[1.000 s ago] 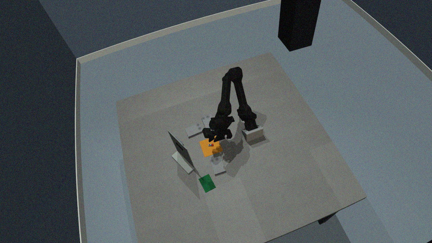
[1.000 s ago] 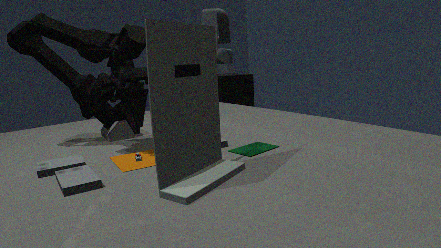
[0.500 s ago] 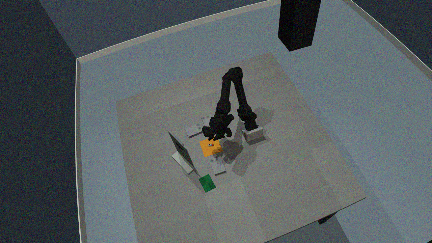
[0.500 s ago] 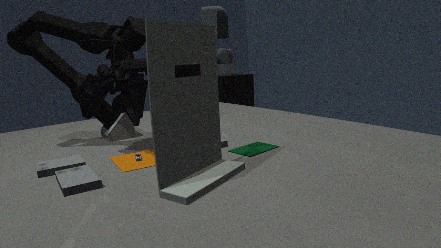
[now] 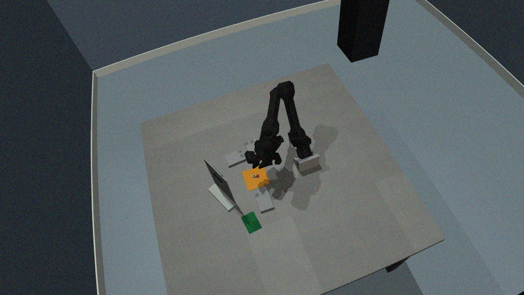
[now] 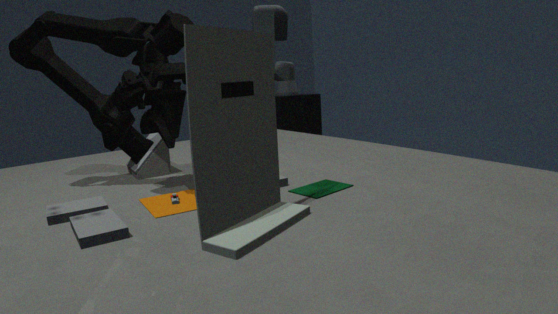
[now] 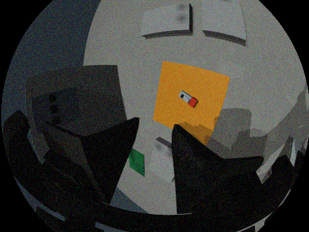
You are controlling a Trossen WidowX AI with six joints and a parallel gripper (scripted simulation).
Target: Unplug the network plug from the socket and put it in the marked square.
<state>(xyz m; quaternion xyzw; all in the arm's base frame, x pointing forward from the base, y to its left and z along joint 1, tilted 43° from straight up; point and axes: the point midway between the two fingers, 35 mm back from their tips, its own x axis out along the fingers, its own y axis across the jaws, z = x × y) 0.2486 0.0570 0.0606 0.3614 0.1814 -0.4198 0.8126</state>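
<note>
The small grey plug with a red end [image 5: 255, 175] [image 6: 175, 199] [image 7: 188, 98] lies on the orange square [image 5: 249, 184] [image 6: 156, 210] [image 7: 170, 74], inside its edges. My gripper [image 7: 156, 125] is open, with nothing between its fingers, and hangs above the table clear of the plug. In the exterior view the fingers show left of the panel. The upright panel [image 5: 220, 179] [image 6: 234, 148] [image 7: 106, 96] stands beside the orange square. Its socket side shows dimly in the wrist view, with dark openings. No plug shows in them, though that face is dark.
Two flat grey blocks [image 6: 99, 226] [image 7: 167, 20] lie on one side of the orange square, and another grey block [image 5: 264, 201] [image 7: 162, 161] on the other. A green square [image 5: 251, 222] [image 6: 321, 188] [image 7: 137, 162] lies near the panel's end. The panel has a pale foot [image 5: 220, 198] [image 6: 257, 228].
</note>
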